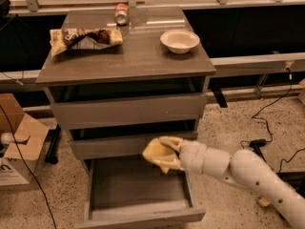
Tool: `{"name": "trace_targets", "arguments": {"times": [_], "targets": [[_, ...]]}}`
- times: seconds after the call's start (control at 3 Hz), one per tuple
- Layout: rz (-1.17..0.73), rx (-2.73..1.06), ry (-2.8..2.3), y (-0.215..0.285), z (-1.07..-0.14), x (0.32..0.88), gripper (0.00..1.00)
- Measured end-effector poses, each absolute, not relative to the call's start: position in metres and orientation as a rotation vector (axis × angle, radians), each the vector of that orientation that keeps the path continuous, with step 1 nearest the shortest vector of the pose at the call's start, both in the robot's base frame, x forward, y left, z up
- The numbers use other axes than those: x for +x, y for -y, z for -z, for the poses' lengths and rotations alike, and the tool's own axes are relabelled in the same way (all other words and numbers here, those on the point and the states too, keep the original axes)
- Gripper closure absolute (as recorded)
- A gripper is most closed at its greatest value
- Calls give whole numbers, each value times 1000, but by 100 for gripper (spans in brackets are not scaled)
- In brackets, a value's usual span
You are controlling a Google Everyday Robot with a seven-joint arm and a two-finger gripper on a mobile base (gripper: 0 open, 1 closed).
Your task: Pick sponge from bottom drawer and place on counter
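My gripper [167, 152] is shut on the pale-yellow sponge [157, 154] and holds it in the air above the open bottom drawer [138, 209], level with the front of the middle drawer. The white arm reaches in from the lower right. The drawer is pulled out and its inside shows bare. The counter [128, 56] is the dark wooden top of the cabinet, above and behind the sponge.
On the counter lie a long snack bag [86, 38] at the left, a white bowl [179, 41] at the right and a tipped can [121, 13] at the back. A cardboard box [16, 149] stands on the floor at the left. Cables lie at the right.
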State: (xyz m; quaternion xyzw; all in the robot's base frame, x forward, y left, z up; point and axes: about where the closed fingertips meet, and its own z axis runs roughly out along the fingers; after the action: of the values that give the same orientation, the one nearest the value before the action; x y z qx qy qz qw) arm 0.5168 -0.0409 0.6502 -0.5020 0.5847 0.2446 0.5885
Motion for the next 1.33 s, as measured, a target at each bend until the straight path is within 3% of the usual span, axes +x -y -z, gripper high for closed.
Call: {"name": "trace_targets", "arguments": {"times": [0.33, 1.33], "targets": [[-409, -1241, -1230, 50, -768, 550, 100], [-379, -1412, -1121, 11, -787, 583, 100]]}}
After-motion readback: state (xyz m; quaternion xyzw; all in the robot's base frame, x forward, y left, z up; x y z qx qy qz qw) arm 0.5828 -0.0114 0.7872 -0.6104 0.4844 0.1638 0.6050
